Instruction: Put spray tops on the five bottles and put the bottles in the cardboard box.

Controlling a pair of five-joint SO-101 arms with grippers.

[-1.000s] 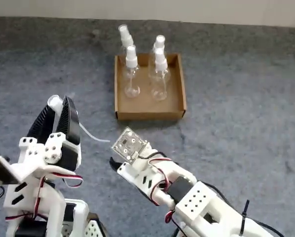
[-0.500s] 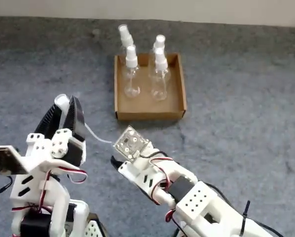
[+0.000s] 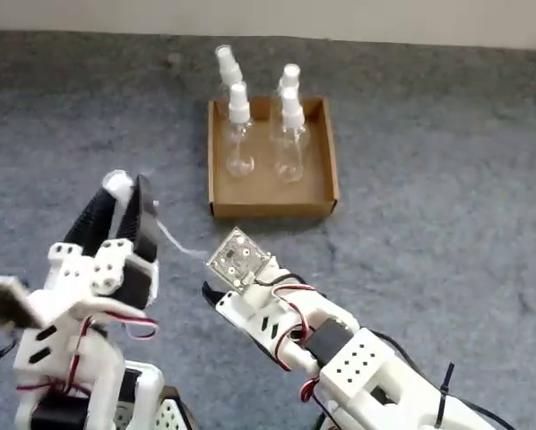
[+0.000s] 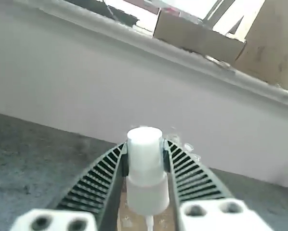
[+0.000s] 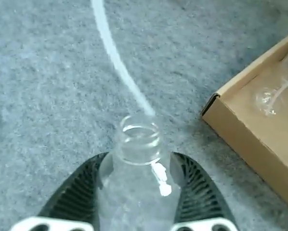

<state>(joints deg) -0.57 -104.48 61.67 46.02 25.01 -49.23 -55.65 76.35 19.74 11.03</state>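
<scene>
**Stock on the bench: one box, five bottles, five spray tops**

Item 1. Left gripper, at the left of the bench, raised off the grey surface. Jaws pinching one loose spray top by its white head, one jaw on each side. A thin clear dip tube hangs from the top and slants towards the right gripper.

Item 2. Right gripper, centre, in front of the box. Jaws closed around the shoulders of one open bottle: clear, no top, neck uncovered. The dip tube's end lies just at the far rim of that neck; whether it has entered cannot be told.

Item 3. Cardboard box, one, shallow and open-topped, beyond the right gripper. Contents: two capped bottles standing upright, one left, one right, both clear with white spray tops fitted.

Item 4. Two more capped bottles at the box's far wall, left and right; whether they stand inside the box or just behind it cannot be told.

Count: bottles, five (four capped, one open). Spray tops, five (four fitted, one loose in the left jaws). Boxes, one.
</scene>
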